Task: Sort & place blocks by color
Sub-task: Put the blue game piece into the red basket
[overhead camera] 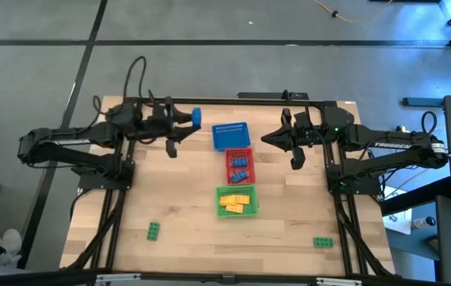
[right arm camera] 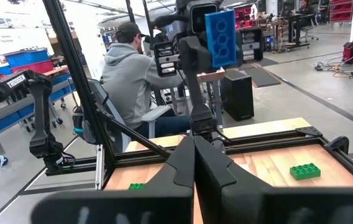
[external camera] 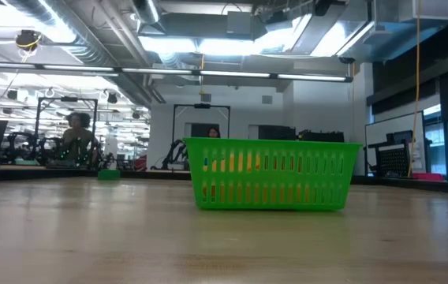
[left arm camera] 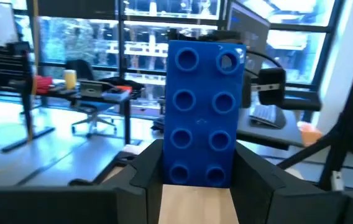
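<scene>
A blue block [left arm camera: 204,112] with eight studs is held high over the table's far left part by my left gripper [overhead camera: 187,119], beside the blue basket [overhead camera: 230,136]; the right wrist view also shows this blue block [right arm camera: 221,37]. The red basket [overhead camera: 240,165] holds blue blocks, and the green basket [overhead camera: 236,200] holds yellow blocks. Two green blocks [overhead camera: 153,230] [overhead camera: 323,241] lie flat on the table near its front edge. My right gripper [overhead camera: 271,140] hovers shut and empty to the right of the baskets. My left gripper pinches the blue block's two long sides at its near end [left arm camera: 196,177] between its two fingers [left arm camera: 148,165]. The fingers run about level, pointing toward the table's right. The block sticks out past the fingertips, studs toward the camera, lifted clear of the table.
The three baskets stand in a row down the table's middle, blue farthest, green [external camera: 271,173] nearest. Bare wood lies to both sides. A person in a grey hoodie [right arm camera: 130,74] sits beyond the table's left edge.
</scene>
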Controlling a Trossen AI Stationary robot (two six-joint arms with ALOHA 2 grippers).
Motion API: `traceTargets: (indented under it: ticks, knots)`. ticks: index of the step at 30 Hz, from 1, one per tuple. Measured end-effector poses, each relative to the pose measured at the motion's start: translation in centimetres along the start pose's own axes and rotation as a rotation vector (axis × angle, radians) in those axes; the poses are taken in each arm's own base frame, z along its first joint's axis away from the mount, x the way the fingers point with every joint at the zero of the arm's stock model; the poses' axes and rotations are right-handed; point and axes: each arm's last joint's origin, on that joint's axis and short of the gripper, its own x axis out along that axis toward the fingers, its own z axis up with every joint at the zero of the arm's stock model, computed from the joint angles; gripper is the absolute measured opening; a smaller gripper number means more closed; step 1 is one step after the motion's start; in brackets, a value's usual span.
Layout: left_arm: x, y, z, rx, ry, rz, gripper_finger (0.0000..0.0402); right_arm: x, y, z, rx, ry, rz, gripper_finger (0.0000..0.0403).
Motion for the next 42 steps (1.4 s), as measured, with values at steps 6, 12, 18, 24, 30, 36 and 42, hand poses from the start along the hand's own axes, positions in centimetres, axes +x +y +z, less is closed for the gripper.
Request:
traceTargets:
  ticks: [6, 12, 18, 24, 30, 36, 42]
  knots:
    - [2.5, -1.1, -1.9, -0.042, 0.03, -0.061, 0.013, 0.0, 0.0, 0.0, -0.003, 0.0, 0.0, 0.0]
    - [3.6, -2.0, -2.5, -0.05, -0.003, -0.099, 0.013, 0.0, 0.0, 0.0, -0.002, 0.0, 0.0, 0.0]
    - [3.6, -2.2, -2.5, -0.051, -0.004, -0.081, 0.013, 0.0, 0.0, 0.0, -0.002, 0.0, 0.0, 0.0]
    - [3.6, -2.1, -2.5, -0.051, -0.005, -0.08, 0.013, 0.0, 0.0, 0.0, -0.001, 0.0, 0.0, 0.0]
    - [3.5, -2.1, -2.5, -0.051, -0.005, -0.08, 0.013, 0.0, 0.0, 0.0, 0.0, 0.0, 0.0, 0.0]
    - [3.5, -2.1, -2.5, -0.051, -0.003, -0.079, 0.013, 0.0, 0.0, 0.0, 0.0, 0.0, 0.0, 0.0]
    - [3.5, -2.1, -2.5, -0.042, -0.002, -0.079, 0.013, 0.0, 0.0, 0.0, 0.0, 0.0, 0.0, 0.0]
